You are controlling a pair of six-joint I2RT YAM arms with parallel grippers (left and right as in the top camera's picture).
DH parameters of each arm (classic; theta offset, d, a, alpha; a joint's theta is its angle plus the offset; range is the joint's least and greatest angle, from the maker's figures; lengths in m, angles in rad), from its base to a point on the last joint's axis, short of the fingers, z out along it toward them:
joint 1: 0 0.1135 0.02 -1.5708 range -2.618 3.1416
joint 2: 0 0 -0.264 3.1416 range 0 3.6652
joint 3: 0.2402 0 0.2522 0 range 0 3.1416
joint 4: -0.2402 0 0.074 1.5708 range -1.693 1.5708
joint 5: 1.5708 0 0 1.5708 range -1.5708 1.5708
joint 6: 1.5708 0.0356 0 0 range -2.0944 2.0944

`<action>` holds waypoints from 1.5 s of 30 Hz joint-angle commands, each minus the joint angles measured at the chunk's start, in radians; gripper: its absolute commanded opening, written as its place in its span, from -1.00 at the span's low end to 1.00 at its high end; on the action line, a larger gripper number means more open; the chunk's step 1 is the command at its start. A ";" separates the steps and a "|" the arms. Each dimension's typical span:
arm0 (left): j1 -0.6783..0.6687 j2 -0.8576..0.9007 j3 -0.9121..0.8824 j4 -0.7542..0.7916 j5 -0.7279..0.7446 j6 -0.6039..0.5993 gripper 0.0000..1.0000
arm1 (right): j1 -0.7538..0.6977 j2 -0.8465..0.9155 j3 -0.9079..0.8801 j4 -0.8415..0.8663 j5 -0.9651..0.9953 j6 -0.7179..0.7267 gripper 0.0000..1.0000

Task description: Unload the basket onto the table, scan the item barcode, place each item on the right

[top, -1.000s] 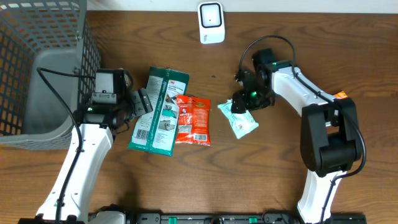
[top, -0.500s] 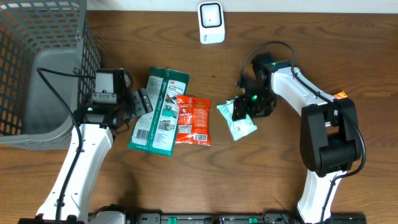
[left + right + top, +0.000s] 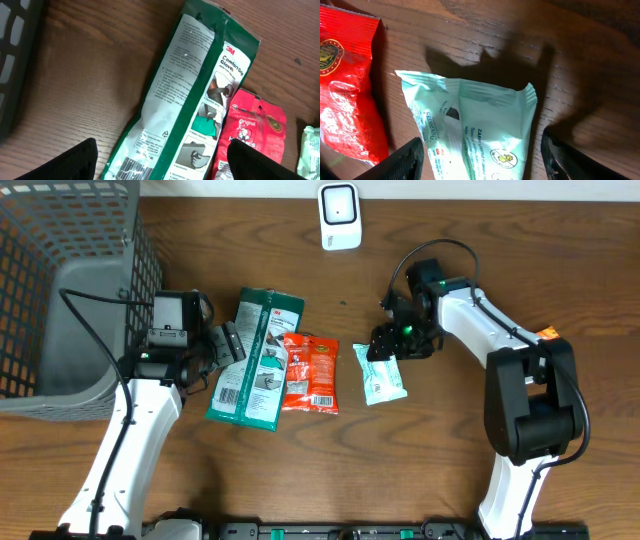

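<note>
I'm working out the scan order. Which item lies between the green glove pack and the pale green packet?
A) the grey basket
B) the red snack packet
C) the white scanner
B: in the overhead view the red snack packet lies next to the green glove pack, with the pale green packet on its other side.

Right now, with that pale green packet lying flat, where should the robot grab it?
Likely across its narrow width, coming straight down. The pale green packet lies flat on the table, so only its two long edges offer pinch points, and the open right gripper above lines up with them.
</note>
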 commanded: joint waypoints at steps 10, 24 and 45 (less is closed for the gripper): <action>0.000 -0.001 0.016 -0.003 -0.012 -0.009 0.66 | 0.066 0.002 -0.193 0.179 0.182 0.094 0.05; 0.000 -0.001 0.016 -0.003 -0.012 -0.009 0.66 | 0.060 -0.200 -0.097 0.087 0.173 0.066 -0.98; 0.000 -0.001 0.016 -0.003 -0.012 -0.009 0.66 | 0.060 -0.462 0.373 -0.309 0.270 0.066 -0.98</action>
